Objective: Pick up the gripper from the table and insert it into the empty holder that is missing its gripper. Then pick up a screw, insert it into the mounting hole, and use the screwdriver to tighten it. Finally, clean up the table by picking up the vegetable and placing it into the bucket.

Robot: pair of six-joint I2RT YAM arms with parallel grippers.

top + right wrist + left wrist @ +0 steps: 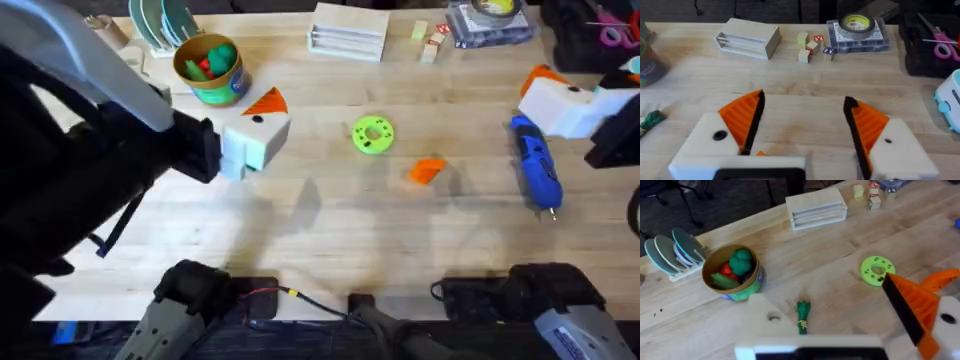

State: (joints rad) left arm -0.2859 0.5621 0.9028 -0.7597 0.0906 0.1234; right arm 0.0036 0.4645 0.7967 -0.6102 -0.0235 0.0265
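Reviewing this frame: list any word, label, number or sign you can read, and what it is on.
None can be read for certain.
Small wooden blocks: red and dark marks on their faces, too small to read.
Tape roll: yellow label with print, too blurred to read.
Bucket: coloured print on its side, not legible.
Blue screwdriver: no text visible.

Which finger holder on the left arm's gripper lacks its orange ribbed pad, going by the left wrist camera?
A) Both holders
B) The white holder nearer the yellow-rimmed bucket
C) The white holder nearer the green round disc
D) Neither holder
B: in the left wrist view the white wedge-shaped plastic holder on the side of the yellow-rimmed bucket is bare with an open mounting hole, while the other finger carries its pad.
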